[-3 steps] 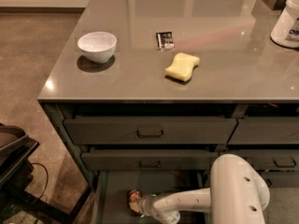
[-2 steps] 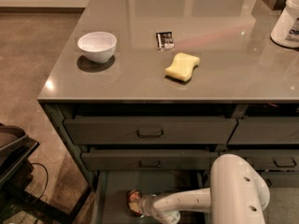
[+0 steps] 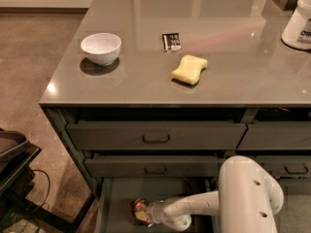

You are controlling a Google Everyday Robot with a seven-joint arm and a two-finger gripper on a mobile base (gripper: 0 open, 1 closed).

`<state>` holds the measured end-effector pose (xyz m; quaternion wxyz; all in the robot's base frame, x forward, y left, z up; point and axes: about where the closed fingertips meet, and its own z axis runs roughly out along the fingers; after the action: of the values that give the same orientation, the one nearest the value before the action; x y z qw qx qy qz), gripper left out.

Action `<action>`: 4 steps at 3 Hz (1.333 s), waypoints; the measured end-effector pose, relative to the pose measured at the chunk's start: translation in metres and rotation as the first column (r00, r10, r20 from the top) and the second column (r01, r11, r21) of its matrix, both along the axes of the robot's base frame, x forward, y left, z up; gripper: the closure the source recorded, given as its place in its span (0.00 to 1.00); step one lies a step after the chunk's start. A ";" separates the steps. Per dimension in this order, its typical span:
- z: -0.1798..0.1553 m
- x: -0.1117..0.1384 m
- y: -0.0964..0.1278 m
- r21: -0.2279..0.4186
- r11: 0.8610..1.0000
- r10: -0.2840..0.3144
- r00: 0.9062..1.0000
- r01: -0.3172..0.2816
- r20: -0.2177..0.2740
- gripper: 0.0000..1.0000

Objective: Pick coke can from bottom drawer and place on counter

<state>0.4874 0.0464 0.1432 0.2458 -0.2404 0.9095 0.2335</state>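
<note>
pincer (image 3: 151, 212) was at the cylindrical red coke can (image 3: 140, 210) in the flat-floored bottom drawer (image 3: 121, 194), under the glossy surface (image 3: 146, 84); couldn't tell its grip state.

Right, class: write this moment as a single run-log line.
gripper: inside open bottom drawer, at coke can | coke can: in drawer, not yet on counter | counter holds: bowl, sponge, dark packet, white tub

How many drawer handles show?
3: upper left front, the front below it, lower right front; others may be hidden. Claw is in the bottom drawer at the coke can.
</note>
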 end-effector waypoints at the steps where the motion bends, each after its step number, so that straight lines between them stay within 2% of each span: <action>1: 0.026 -0.029 -0.004 0.083 0.990 0.112 0.993 -0.110 -0.024 1.00; 2: 0.070 -0.050 -0.041 0.148 0.986 0.075 0.997 -0.074 -0.001 1.00; 3: 0.075 -0.057 -0.071 0.153 0.988 0.011 1.000 -0.010 -0.003 1.00; 4: 0.075 -0.057 -0.071 0.153 0.988 0.011 1.000 -0.010 -0.003 1.00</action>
<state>0.4307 -0.0242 0.2177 0.2606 -0.2251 0.8881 0.3045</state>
